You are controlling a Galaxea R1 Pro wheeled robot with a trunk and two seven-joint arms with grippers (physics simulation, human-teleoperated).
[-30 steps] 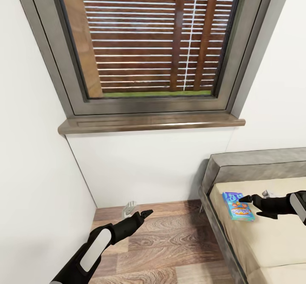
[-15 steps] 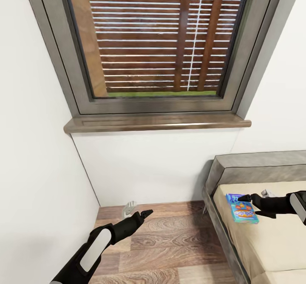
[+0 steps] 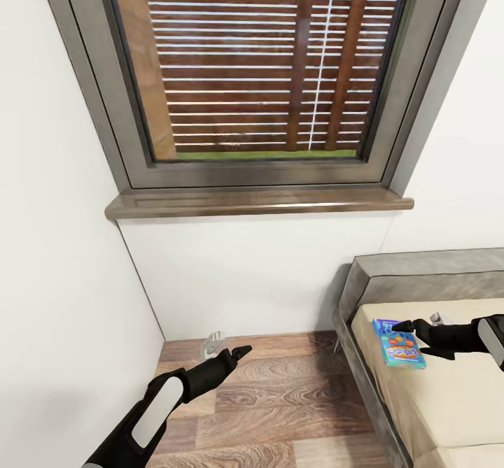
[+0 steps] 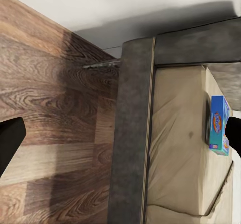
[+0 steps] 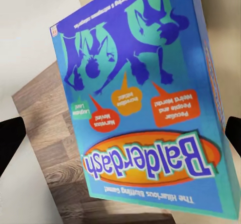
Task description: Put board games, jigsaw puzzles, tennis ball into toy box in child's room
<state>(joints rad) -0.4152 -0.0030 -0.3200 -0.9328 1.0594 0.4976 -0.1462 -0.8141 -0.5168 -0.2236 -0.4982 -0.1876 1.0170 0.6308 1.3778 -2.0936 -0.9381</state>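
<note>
My view is holding steady after its slight shift, my right gripper point(image 3: 404, 327) is hovering with jaws spread wide just above the blue board game point(image 3: 397, 343) lying on the bed point(image 3: 448, 398), ready to descend, while my left gripper point(image 3: 238, 351) is idling open

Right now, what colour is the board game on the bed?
Blue, with an orange title oval: the board game on the bed, clearest in the right wrist view.

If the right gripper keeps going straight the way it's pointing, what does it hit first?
Most likely the blue board game lying on the bed. The right gripper is open and aimed squarely at its cover, with nothing visible between, though the remaining gap is hard to judge.
</note>
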